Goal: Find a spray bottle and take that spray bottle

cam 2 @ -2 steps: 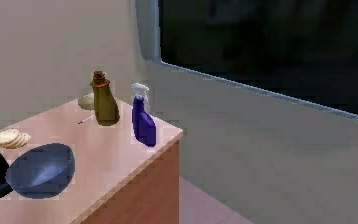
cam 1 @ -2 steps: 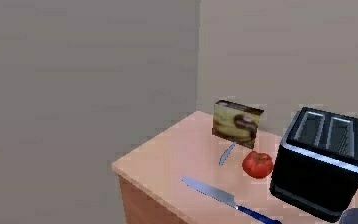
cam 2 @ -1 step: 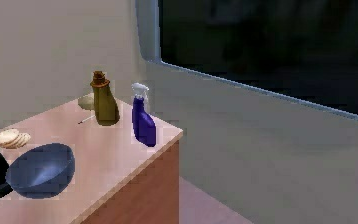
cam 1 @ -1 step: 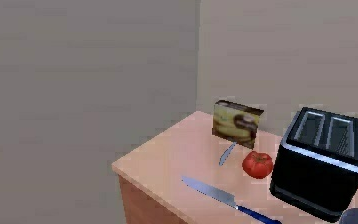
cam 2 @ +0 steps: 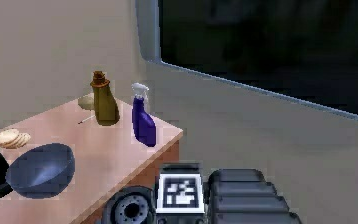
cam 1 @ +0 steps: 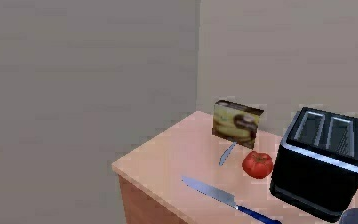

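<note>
Nearest to us, at six o'clock in the arm side view, the arm sits drawn in low, with its white marker square [cam 2: 182, 192] and the dark body of the hand [cam 2: 134, 207] at about seven o'clock from it. We cannot make out the hand's far end, so we cannot tell whether it grips anything. We judge the arm is tucked in this way for searching, not yet for reaching.

Farther out, on the wooden surface [cam 2: 92, 150], a dark bowl [cam 2: 42, 168] rests at nine o'clock. Beyond it stands the spray bottle [cam 2: 142, 115], blue, upright on its base with the trigger head on top, close to the surface's edge, at about eleven o'clock from the hand. That upright stance near the edge should leave its body free for a grasp from the side. A brown bottle [cam 2: 105, 98] stands just beside it at ten o'clock, close enough to be knocked. To the right of both lies a dark window [cam 2: 267, 45].

In the forward view a knife [cam 1: 219, 194] lies nearest, then a red fruit [cam 1: 257, 163] beside a black toaster [cam 1: 322, 160], and a box [cam 1: 237, 123] farthest.
</note>
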Controlling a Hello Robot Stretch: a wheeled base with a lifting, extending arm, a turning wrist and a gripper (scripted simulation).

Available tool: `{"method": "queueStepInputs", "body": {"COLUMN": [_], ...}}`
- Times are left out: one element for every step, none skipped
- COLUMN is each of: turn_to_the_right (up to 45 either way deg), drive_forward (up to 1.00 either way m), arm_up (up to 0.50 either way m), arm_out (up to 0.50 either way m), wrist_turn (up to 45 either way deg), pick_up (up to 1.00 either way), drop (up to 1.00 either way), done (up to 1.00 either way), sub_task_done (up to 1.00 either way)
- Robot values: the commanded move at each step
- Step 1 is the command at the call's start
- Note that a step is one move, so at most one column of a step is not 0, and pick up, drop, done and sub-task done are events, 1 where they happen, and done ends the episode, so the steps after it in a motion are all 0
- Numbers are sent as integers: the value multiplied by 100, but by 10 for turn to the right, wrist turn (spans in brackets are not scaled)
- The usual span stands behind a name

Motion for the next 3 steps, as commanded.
{"method": "queueStepInputs", "body": {"turn_to_the_right": [0,0,0], "drive_forward": [0,0,0], "arm_up": [0,0,0], "arm_out": [26,0,0], "wrist_turn": [0,450,450], "pick_up": [0,0,0], "drop": [0,0,0], "done": [0,0,0], "sub_task_done": [0,0,0]}}
